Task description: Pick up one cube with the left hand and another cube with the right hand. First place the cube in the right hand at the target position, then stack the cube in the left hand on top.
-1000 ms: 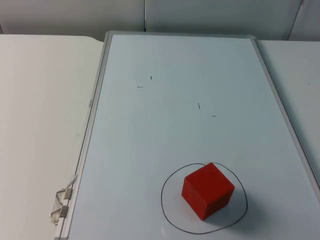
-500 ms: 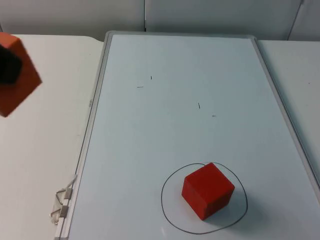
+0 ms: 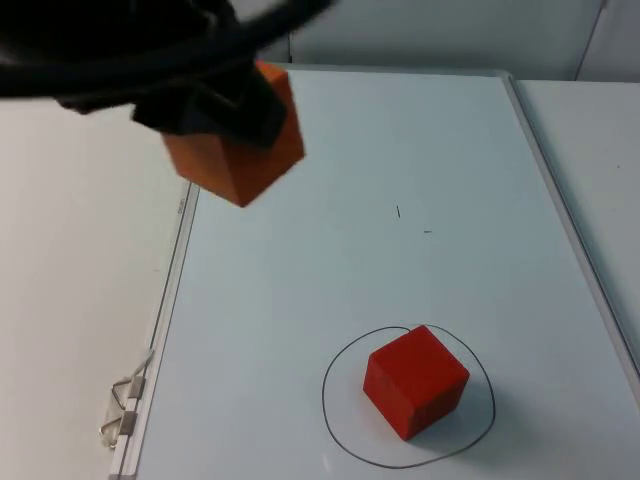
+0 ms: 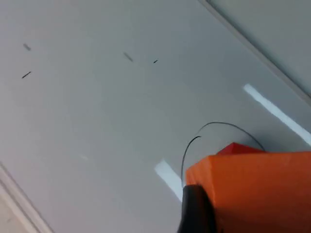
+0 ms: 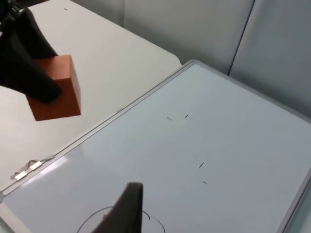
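A red cube (image 3: 415,380) rests inside a hand-drawn black circle (image 3: 335,430) on the whiteboard, at the near right in the top view. My left gripper (image 3: 215,105) is shut on an orange cube (image 3: 240,160) and holds it in the air over the board's far left edge. In the left wrist view the orange cube (image 4: 252,189) sits between the jaws, with the red cube (image 4: 238,148) and the circle (image 4: 218,127) just beyond it. The right wrist view looks from above at the held orange cube (image 5: 53,94) and the left gripper (image 5: 29,63). My right gripper (image 5: 127,211) hangs raised above the board.
The whiteboard (image 3: 400,130) has a grey frame (image 3: 185,240) and a few small pen marks (image 3: 398,211). Two binder clips (image 3: 122,405) sit on its left edge near the front. White table (image 3: 80,300) lies to the left, and a grey partition wall (image 3: 420,30) stands behind.
The left arm has come in from the left edge with the orange cube and now hangs over the board's far left part. The red cube has not moved.
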Robot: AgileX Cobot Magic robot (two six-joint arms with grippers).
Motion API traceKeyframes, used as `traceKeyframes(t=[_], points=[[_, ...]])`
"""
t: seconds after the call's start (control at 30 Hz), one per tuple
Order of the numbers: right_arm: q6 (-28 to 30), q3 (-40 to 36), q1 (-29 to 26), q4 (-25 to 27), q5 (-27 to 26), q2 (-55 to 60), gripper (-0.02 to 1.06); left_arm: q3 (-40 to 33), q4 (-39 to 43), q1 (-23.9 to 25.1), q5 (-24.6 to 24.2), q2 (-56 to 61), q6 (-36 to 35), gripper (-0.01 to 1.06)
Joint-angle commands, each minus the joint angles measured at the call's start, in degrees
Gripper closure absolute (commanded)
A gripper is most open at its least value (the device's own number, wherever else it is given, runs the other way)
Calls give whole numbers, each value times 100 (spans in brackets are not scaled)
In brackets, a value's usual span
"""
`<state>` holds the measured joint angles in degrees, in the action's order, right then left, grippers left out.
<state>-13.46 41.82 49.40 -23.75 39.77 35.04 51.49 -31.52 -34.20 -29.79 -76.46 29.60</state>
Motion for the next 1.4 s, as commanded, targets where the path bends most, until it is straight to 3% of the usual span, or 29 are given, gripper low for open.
traceKeyframes(t=[0.0, 0.1, 0.43, 0.97, 1.37], points=[[-2, -110, -26, -17, -196, -30, 0, 60, -93, -260, 325, -140, 29, 82], [-2, -121, -26, 7, -245, -42, 0, 60, -93, -689, 772, -514, 29, 82], [-2, -121, -26, 7, -280, -42, 0, 73, -111, -1257, 1577, -1547, 29, 82], [-2, -121, -26, -14, -277, -42, 0, 436, -105, -1369, 1582, -2349, 43, 82], [-10, -121, -26, -14, -292, -42, 0, 445, -89, -1698, 1874, -2488, 174, 82]])
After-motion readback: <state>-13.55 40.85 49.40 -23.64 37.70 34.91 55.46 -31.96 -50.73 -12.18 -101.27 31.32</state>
